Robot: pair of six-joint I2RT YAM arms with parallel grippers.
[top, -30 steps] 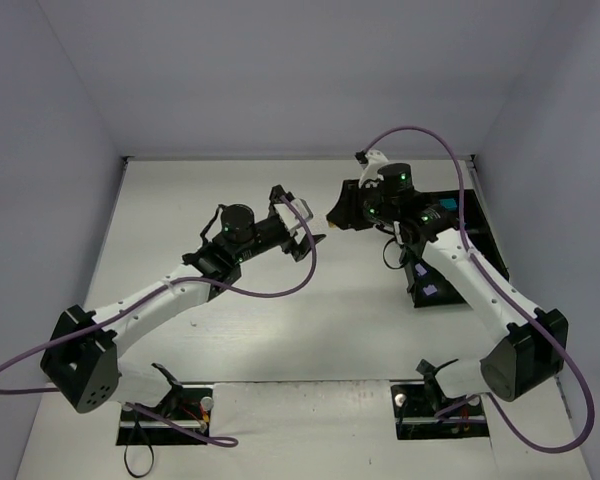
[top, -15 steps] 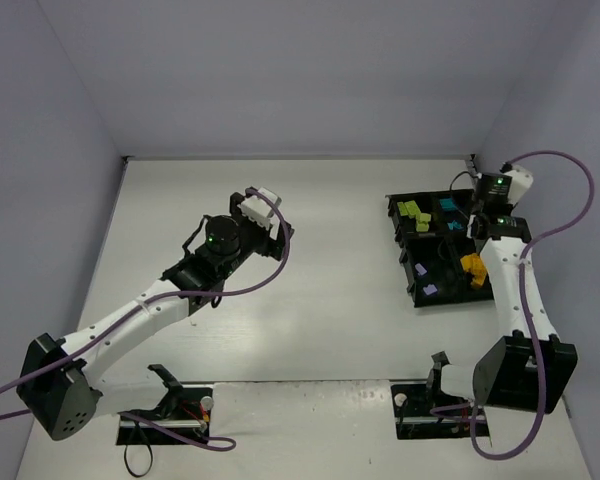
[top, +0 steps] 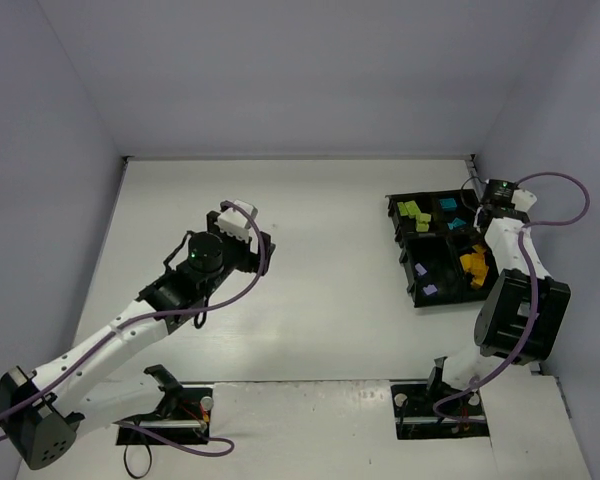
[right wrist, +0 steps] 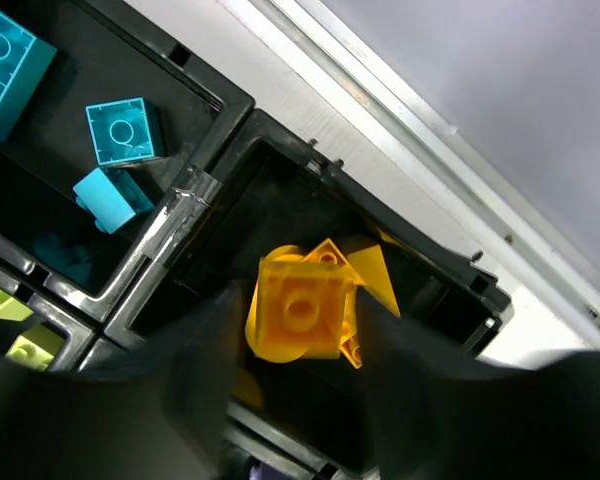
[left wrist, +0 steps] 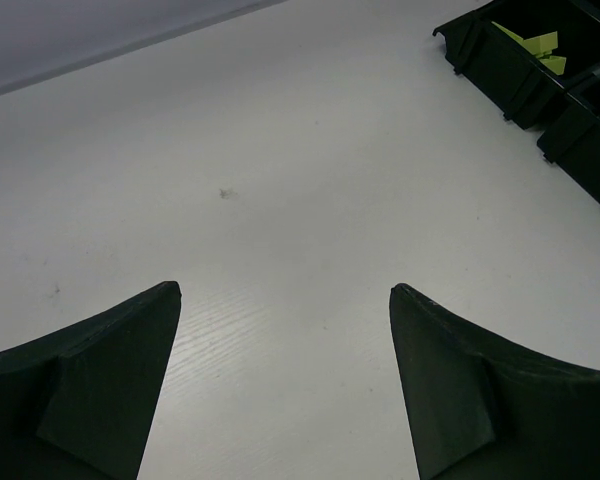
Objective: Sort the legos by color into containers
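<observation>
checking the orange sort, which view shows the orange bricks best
Right wrist: the orange bricks fill mid-frame, a stud visible, inside a black tray compartment. Top external shows the orange bricks only as a small distant patch. Left wrist catches just a tray corner with lime bricks, no orange.

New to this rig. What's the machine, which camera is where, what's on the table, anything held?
There are two robot arms, a left arm and a right arm, bolted at the table's near edge. Each ends in a two-finger gripper. The wide picture looks down from above and behind them. The other two come from a camera on each wrist. On the white table sits a black compartment tray holding lime bricks, cyan bricks, orange bricks and lavender bricks. The left gripper is open and empty over bare table. The right gripper hangs over the tray with an orange brick between its blurred jaws. Whether it grips the brick, I cannot tell.
</observation>
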